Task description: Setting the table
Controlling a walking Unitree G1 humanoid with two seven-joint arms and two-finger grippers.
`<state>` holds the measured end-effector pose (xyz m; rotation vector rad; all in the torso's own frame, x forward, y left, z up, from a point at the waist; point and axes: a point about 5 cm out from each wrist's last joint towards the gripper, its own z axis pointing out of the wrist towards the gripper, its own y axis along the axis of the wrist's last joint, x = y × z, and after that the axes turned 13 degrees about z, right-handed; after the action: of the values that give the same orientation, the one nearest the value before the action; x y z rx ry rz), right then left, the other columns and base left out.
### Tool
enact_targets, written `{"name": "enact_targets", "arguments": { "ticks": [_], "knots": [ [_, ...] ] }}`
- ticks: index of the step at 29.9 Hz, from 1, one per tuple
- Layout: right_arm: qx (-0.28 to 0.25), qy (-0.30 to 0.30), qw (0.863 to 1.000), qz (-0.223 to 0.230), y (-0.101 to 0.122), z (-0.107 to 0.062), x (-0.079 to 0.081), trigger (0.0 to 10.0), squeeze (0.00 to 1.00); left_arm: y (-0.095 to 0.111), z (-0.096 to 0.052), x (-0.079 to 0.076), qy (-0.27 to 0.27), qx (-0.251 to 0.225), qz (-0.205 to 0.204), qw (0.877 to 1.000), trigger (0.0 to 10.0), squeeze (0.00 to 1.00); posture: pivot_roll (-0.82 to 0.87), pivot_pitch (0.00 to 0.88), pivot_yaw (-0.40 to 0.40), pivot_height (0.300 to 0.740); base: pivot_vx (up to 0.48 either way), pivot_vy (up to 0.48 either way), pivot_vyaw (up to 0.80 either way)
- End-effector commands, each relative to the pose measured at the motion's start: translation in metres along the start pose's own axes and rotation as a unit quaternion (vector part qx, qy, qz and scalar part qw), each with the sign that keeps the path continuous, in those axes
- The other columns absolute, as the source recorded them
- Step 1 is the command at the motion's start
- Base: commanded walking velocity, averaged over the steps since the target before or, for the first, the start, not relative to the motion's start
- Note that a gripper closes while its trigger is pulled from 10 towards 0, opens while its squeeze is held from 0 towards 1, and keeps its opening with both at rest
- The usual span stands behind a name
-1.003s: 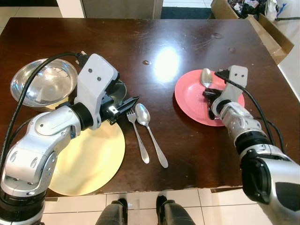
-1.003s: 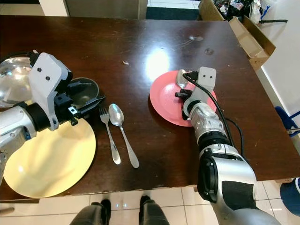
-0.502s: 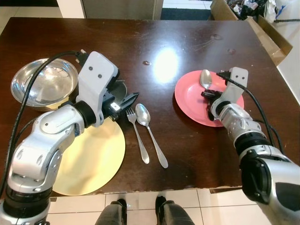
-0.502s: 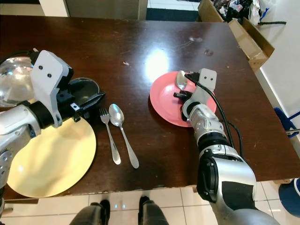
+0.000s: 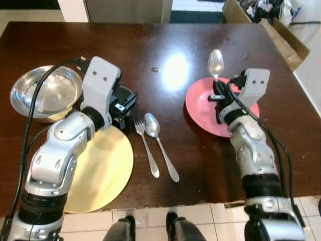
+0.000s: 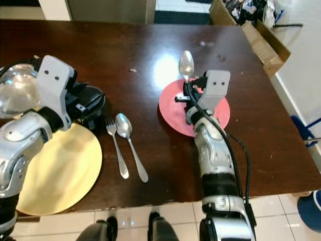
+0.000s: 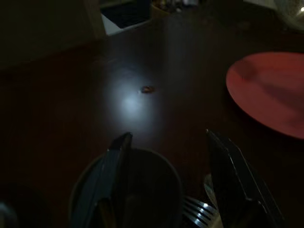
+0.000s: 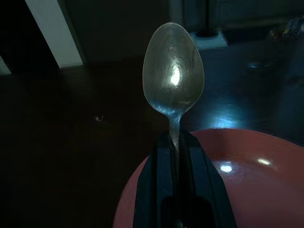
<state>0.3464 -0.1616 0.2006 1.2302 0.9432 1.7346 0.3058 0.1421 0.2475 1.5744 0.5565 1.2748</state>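
Yellow plate [image 5: 98, 173]: near left on the dark counter [image 5: 165, 40], unmoved, nothing on it.
Fork and second spoon: fork [image 5: 145, 148] and spoon [image 5: 159, 145] lie side by side just right of the yellow plate, as they did a second ago.
Left end effector [image 7: 166, 156]: fingers spread, empty, hovering over the small dark bowl [image 6: 90, 98]; it has drawn back from the fork toward that bowl.
Red plate [image 5: 200, 108]: right of centre, now bare.
Right end effector [image 8: 176, 156]: clenched on the handle of the lifted spoon [image 5: 215, 63], bowl end upright; a second ago this spoon lay on the red plate.
Steel bowl [image 5: 42, 93]: far left, untouched.
Meaning: spoon is picked and probably ready to be laid beside its plate.
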Motion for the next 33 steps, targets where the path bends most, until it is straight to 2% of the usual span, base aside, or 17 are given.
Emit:
{"name": "enact_targets", "arguments": {
  "ticks": [1,7,8,11,15,21,33],
  "knots": [
    [-0.023,-0.014,1.0,0.009,-0.007,-0.022,0.003,10.0,0.0,-0.007,-0.002,-0.001,0.026,0.007,-0.007,1.0,10.0,0.0,-0.08,0.062,0.025,0.74,0.0,0.0,0.0],
    [-0.02,-0.02,1.0,0.001,-0.008,-0.038,0.004,10.0,0.0,-0.012,-0.008,0.003,0.068,0.009,-0.02,0.997,10.0,0.0,-0.08,0.052,0.03,0.74,0.0,0.0,0.0],
    [-0.02,-0.02,1.0,0.001,-0.008,-0.038,0.004,10.0,0.0,-0.012,-0.008,0.003,0.068,0.009,-0.02,0.997,10.0,0.0,-0.08,0.052,0.03,0.74,0.0,0.0,0.0],
    [-0.014,-0.002,1.0,0.002,-0.008,-0.038,0.008,10.0,0.0,-0.024,-0.019,0.008,0.115,0.034,-0.012,0.993,10.0,0.0,-0.07,0.039,0.022,0.74,0.0,0.0,0.0],
    [-0.001,0.032,0.999,0.003,-0.007,-0.035,0.015,10.0,0.0,-0.033,-0.026,0.008,0.136,0.048,-0.002,0.99,10.0,0.0,-0.07,0.038,0.014,0.74,0.0,0.0,0.0],
    [0.024,0.085,0.996,0.003,-0.012,-0.042,0.032,10.0,0.0,-0.043,-0.03,-0.001,0.149,0.06,-0.017,0.987,10.0,0.0,-0.06,0.039,0.008,0.74,0.0,0.0,0.0],
    [0.038,0.1,0.994,0.022,-0.018,-0.05,0.04,10.0,0.0,-0.044,-0.032,-0.002,0.153,0.06,-0.005,0.986,10.0,0.0,-0.07,0.043,0.014,0.74,-0.393,0.0,0.0]
  ]
}}
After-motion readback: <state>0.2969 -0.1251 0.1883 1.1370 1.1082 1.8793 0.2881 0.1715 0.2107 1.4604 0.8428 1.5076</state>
